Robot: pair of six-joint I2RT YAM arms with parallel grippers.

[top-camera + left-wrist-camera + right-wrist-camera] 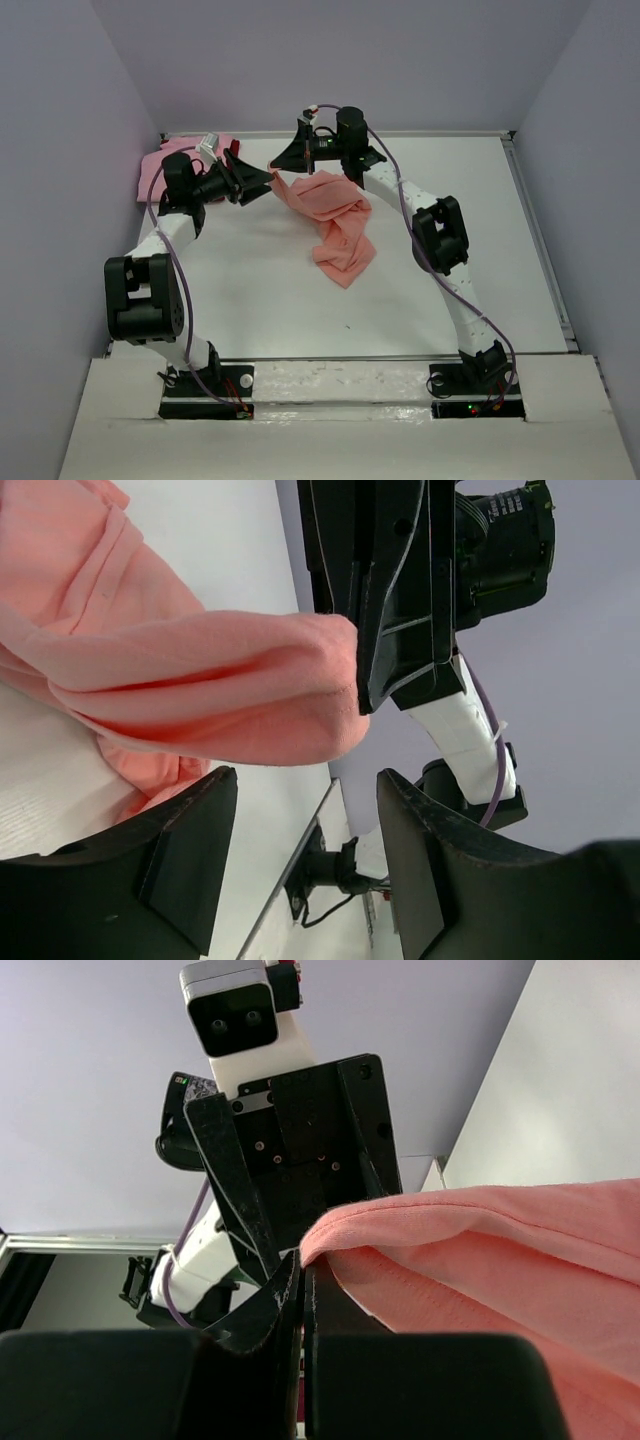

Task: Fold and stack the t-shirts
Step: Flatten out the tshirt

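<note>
While the right gripper (302, 1290) is clamped shut on a folded edge of the salmon t-shirt (335, 225), the cloth hangs from that pinch above the far middle of the table (480, 250). From the held corner the shirt drops down and toward the near right in a twisted, crumpled band, and its lower end lies bunched on the white surface between the two arms. Seen from the right wrist, the black fingers press together with the shirt's hem caught at their tips, and the fabric spreads away to the right of them.

Facing it from the left, the left gripper (305, 780) has its jaws apart, with nothing caught between them. In its own wrist view the two dark fingers stand either side of a gap, and the rounded fold of the shirt sits just beyond their tips, right where the other gripper holds it. From above, the two grippers point at each other and nearly meet at the shirt's raised corner.

A lighter pink t-shirt (178, 152) lies folded flat in the far left corner of the table, partly hidden behind the left arm and well apart from the salmon one.
</note>
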